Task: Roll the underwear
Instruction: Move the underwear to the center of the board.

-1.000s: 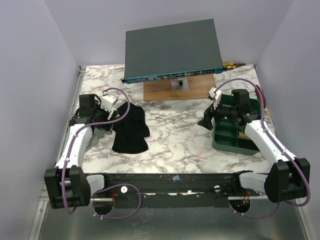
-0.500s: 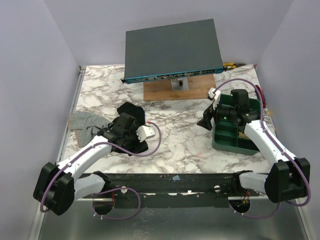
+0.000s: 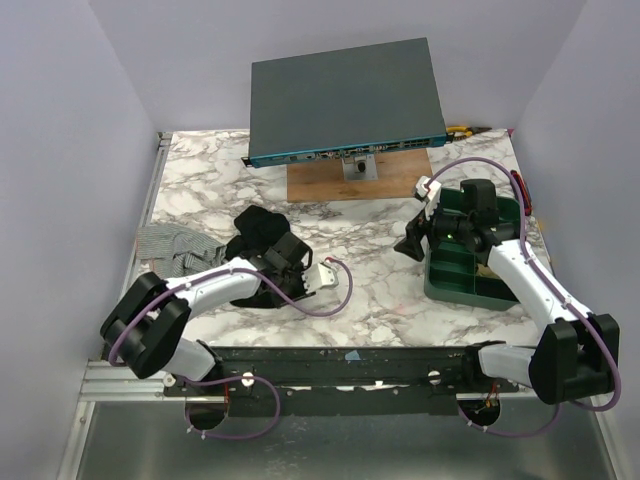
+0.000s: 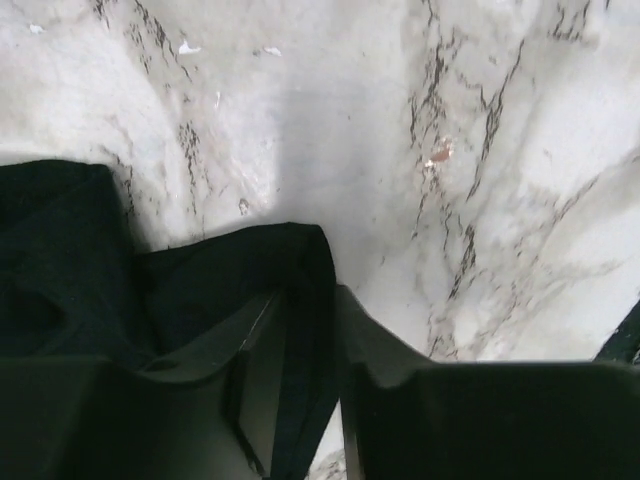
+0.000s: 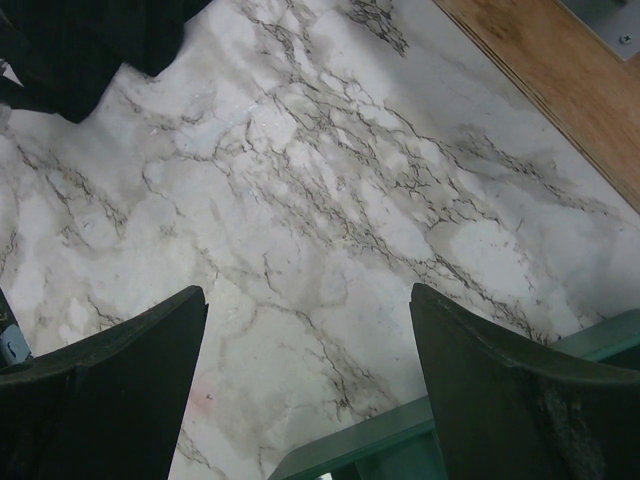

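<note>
The black underwear point(image 3: 255, 228) lies crumpled left of the table's centre. My left gripper point(image 3: 290, 264) has reached over it to its near right edge. In the left wrist view a fold of the underwear point(image 4: 60, 260) runs up between the fingers of the left gripper point(image 4: 308, 300), and the jaws are pinched on that edge. My right gripper point(image 3: 408, 243) hovers open over bare marble beside the green tray, well apart from the cloth. In the right wrist view the right gripper point(image 5: 308, 295) holds nothing, and a corner of the underwear point(image 5: 90, 40) shows at the top left.
A grey striped cloth point(image 3: 170, 243) lies at the left edge of the table. A dark flat box point(image 3: 345, 100) stands tilted on a wooden board point(image 3: 320, 182) at the back. A green compartment tray point(image 3: 470, 268) sits at the right under the right arm.
My left arm swung from the table's left edge across the underwear to its right side, and its jaws closed down onto the fabric. The grey striped cloth became visible. The right arm stayed still.
</note>
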{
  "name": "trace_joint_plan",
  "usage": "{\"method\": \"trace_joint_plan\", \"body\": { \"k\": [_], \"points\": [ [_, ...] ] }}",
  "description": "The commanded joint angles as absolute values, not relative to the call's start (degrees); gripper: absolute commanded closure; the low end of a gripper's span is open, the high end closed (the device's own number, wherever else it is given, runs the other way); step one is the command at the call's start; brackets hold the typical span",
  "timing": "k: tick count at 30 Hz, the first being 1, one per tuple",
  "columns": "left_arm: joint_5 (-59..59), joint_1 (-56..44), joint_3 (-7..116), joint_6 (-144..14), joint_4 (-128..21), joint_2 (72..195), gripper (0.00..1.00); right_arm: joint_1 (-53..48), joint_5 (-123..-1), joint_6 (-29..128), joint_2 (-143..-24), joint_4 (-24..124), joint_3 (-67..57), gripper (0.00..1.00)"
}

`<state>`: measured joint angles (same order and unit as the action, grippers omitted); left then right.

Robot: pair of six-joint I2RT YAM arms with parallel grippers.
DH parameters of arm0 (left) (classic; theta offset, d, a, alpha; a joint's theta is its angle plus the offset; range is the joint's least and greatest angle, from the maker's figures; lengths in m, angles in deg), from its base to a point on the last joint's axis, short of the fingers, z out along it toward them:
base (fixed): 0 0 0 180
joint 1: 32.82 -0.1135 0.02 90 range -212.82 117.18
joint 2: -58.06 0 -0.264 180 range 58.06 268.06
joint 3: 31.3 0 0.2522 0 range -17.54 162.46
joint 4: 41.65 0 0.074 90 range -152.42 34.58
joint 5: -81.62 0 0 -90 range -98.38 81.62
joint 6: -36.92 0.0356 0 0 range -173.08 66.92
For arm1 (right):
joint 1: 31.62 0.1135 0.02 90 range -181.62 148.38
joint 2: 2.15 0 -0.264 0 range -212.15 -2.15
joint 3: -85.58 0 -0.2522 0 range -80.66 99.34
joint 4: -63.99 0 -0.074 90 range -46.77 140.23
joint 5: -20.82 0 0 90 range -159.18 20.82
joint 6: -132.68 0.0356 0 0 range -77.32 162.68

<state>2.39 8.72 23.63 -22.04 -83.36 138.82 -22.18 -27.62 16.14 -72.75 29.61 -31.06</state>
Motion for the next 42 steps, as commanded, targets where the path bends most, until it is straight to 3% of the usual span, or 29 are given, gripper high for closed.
{"method": "trace_joint_plan", "body": {
  "k": [1, 2, 3, 7, 14, 15, 18, 20, 24, 30, 35, 42],
  "points": [
    [2.9, 9.5, 26.5, -22.7, -82.3, 140.9, 0.88, -21.7, -28.2, 16.2, -73.1, 29.8, -31.7, 0.14],
    [3.9, 9.6, 27.7, -22.6, -83.1, 141.0, 0.97, -21.7, -28.1, 16.2, -73.2, 29.8, -31.6, 0.14],
    [4.7, 9.8, 29.3, -22.3, -83.8, 141.3, 1.00, -21.7, -28.0, 16.3, -73.3, 29.8, -31.5, 0.14],
    [8.0, 11.4, 38.4, -22.7, -87.7, 145.2, 1.00, -21.7, -28.8, 17.0, -72.9, 29.0, -30.3, 0.14],
    [13.9, 15.7, 58.2, -29.9, -90.0, 155.3, 1.00, -21.8, -41.4, 23.3, -69.5, 29.4, -28.9, 0.14],
    [14.5, 16.0, 60.3, -31.3, -90.0, 156.9, 0.97, -21.8, -43.9, 23.8, -69.3, 29.5, -28.8, 0.14],
    [15.5, 16.1, 64.0, -35.5, -88.3, 159.4, 0.55, -21.8, -48.1, 24.7, -68.7, 29.4, -28.7, 0.14],
    [15.3, 16.2, 63.0, -36.3, -86.8, 158.9, 0.38, -21.9, -48.7, 25.0, -68.3, 29.3, -28.9, 0.14],
    [12.2, 15.5, 56.0, -35.1, -83.3, 153.2, 0.22, -21.9, -45.3, 24.0, -68.4, 27.9, -28.5, 0.14],
    [9.9, 12.8, 39.3, -28.3, -81.4, 139.7, 0.21, -20.4, -30.6, 15.2, -71.1, 19.9, -28.2, 0.16],
    [14.0, 4.0, 28.8, -28.7, -83.4, 129.4, 0.24, -5.3, -38.1, 11.1, -71.2, 20.6, -32.1, 0.18],
    [13.4, -8.5, 23.4, -28.5, -87.8, 115.8, 0.23, 12.8, -43.1, 12.6, -76.5, 23.9, -33.2, 0.20]
  ]
}}
